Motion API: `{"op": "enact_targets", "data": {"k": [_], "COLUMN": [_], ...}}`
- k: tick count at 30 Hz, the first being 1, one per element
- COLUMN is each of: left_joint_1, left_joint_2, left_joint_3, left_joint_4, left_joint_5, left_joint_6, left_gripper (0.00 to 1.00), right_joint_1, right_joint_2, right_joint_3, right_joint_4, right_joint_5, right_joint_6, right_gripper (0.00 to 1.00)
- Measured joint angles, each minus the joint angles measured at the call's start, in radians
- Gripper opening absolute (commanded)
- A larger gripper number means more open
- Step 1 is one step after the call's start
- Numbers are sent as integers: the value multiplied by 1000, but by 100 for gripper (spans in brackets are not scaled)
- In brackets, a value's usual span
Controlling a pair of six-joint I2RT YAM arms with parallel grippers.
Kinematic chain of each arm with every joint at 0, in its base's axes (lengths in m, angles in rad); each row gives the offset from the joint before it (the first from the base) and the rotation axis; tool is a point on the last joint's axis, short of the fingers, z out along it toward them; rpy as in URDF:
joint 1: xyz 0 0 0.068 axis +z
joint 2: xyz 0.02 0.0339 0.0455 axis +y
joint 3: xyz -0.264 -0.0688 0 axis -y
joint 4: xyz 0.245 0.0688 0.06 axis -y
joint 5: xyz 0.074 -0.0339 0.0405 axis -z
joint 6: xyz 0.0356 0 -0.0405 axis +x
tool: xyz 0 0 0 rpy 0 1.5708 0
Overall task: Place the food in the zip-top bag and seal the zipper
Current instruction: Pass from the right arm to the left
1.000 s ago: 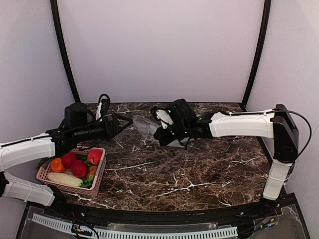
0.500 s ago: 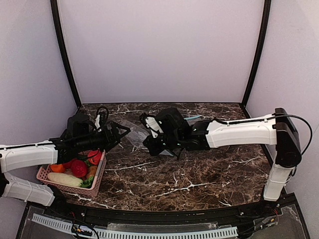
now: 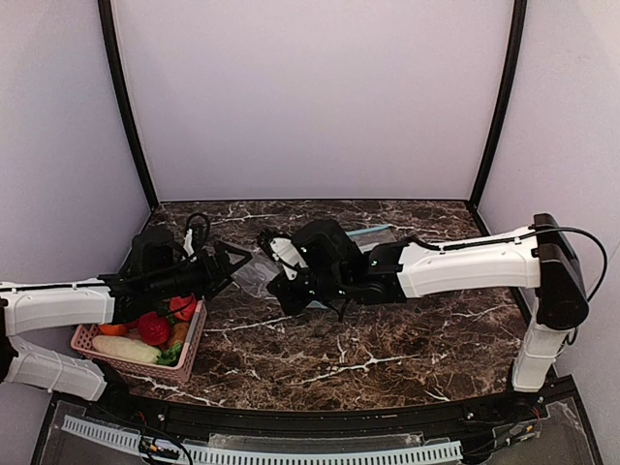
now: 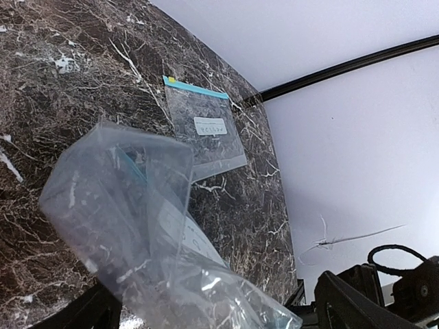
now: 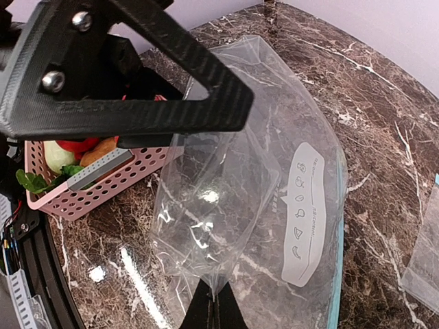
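On the dark marbled table (image 3: pixel 387 358), left of centre, the right pincer (image 5: pixel 210 301) pinches the clear zip-top bag (image 3: pixel 254 274) aloft beside the spread left pincer (image 3: pixel 235 260), while the food (image 3: pixel 153 327) lies in the pink basket (image 3: pixel 136 366) at the near left corner, so opening the bag seems in hand, and next the left fingers likely must catch its free lip.

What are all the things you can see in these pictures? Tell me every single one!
zip-top bag: one, clear, held up between the two arms
second bag: one, clear with a teal strip, flat at the far side of the table
basket: one, pink, near left of the table
toy food: several, red, orange, white and green, in the basket
table: one, dark marble
left gripper: one, black, jaws open by the zip-top bag
right gripper: one, black, jaws shut on the zip-top bag
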Motion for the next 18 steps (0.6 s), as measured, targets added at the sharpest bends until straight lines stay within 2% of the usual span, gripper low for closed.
{"op": "enact_targets", "data": {"k": [7, 9, 11, 18], "left_joint_1": [0, 0, 0, 0], "left_joint_2": [31, 35, 39, 48], "left_joint_3": [-7, -10, -12, -19], "left_joint_4": [39, 43, 46, 71], "left_joint_5": [0, -1, -2, 3], "left_joint_6": [-22, -28, -33, -44], "left_gripper": [97, 91, 74, 46], "right_joint_1": [33, 37, 38, 41], "right_joint_2": [0, 0, 0, 0], "right_joint_3": [0, 0, 0, 0], "right_joint_4": [4, 4, 4, 5], "right_joint_5": [23, 27, 30, 43], "right_joint_6": [-39, -44, -47, -58], "right_gripper": [0, 0, 0, 2]}}
